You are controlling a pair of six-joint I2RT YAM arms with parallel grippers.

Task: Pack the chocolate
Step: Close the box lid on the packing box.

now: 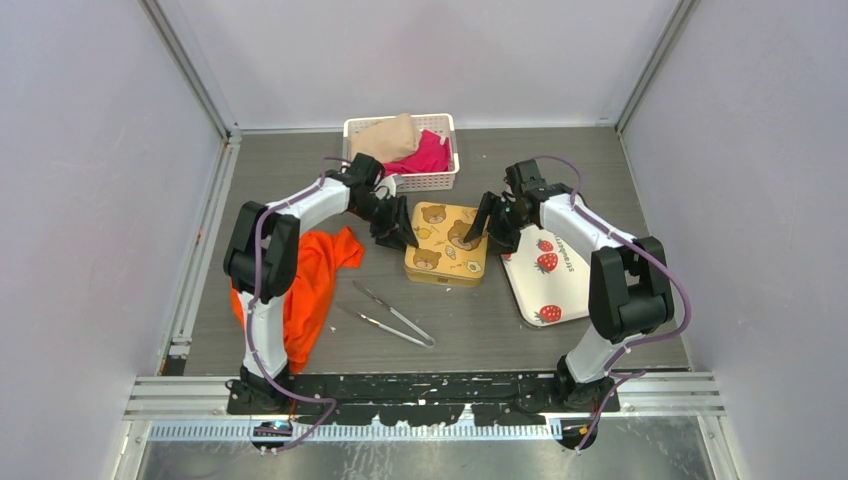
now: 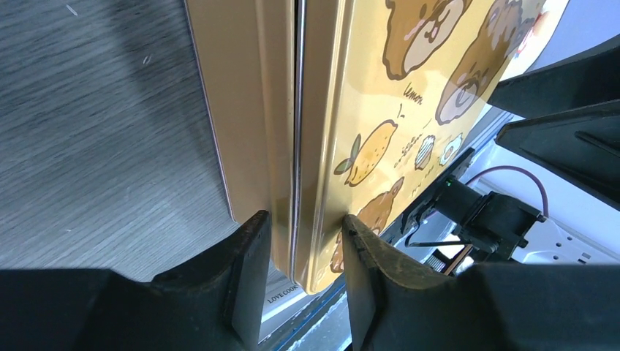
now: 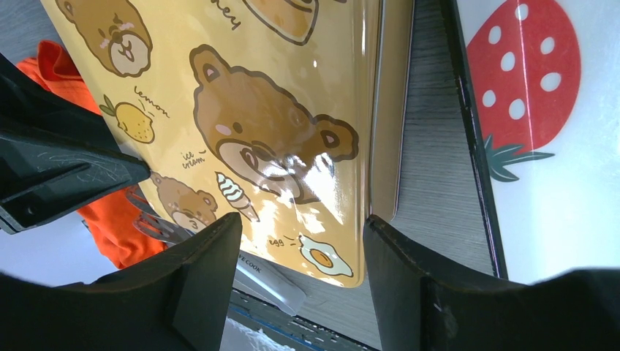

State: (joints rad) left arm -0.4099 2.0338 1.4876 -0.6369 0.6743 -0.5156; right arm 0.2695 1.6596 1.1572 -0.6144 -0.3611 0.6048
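From above, the gold tin (image 1: 447, 262) sits mid-counter (image 1: 470, 335) with its bear-print lid (image 1: 445, 232) on, and both arms reach in to it from opposite sides: the left tool (image 1: 395, 232) at its left edge, the right tool (image 1: 490, 225) at its right edge, likely so the lid can be handled evenly from both sides. The strawberry tray (image 1: 570, 290) lies just right of the tin. Tongs (image 1: 390, 318) rest in front, with an orange cloth (image 1: 315, 280) to the left and a basket (image 1: 440, 182) of fabric behind. No chocolate shows in any view, so I cannot tell whether it is under the lid. In the left wrist view, the fingers (image 2: 248, 256) straddle the tin's rim, one by the side wall and one over the printed top. They stand close in, but whether they are pinching it I cannot tell. In the right wrist view, the fingers (image 3: 212, 263) are spread wide over the lid's near corner and right edge, gripping nothing, and look placed to close on that rim next.
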